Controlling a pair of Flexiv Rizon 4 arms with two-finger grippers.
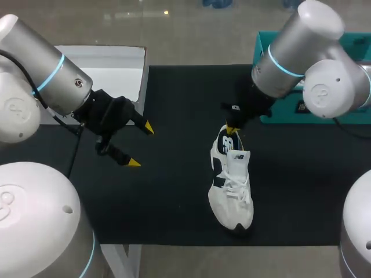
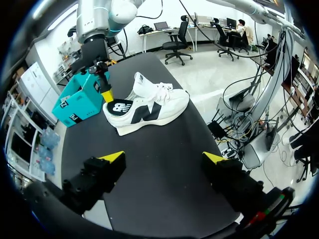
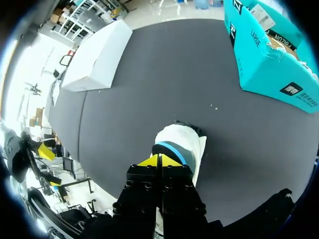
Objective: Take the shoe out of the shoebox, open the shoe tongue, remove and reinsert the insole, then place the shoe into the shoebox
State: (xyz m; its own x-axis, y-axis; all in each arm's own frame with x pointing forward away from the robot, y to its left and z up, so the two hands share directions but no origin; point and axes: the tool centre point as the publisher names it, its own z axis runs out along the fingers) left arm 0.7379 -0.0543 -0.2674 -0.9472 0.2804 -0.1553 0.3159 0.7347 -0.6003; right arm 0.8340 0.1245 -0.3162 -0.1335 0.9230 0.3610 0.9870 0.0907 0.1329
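The shoe point(image 1: 232, 185) is out of the shoebox point(image 1: 290, 113) and stands on its sole on the worktop point(image 1: 174, 220), its heel right under the right fingers point(image 1: 232, 130) and its toe pointing away from them. So the first step looks done. The laces appear crossed and the tongue stands up, pulled open. No insole shows outside the shoe, so the insole work and the return to the shoebox most likely both remain.

The right fingers are pressed together, tip against tip, at the heel collar. Whether they pinch its edge cannot be made out. The left fingers point(image 1: 141, 146) are spread wide and hold nothing. The shoe lies well ahead of them, with bare mat between.

The worktop is covered by a black mat that looks flat and even. The teal shoebox sits just beyond the right fingers, near the heel, at the edge of the mat. A white box point(image 1: 110, 69) lies well apart from the shoe, behind the left fingers. There seems to be enough open mat around the shoe for both arms to work.
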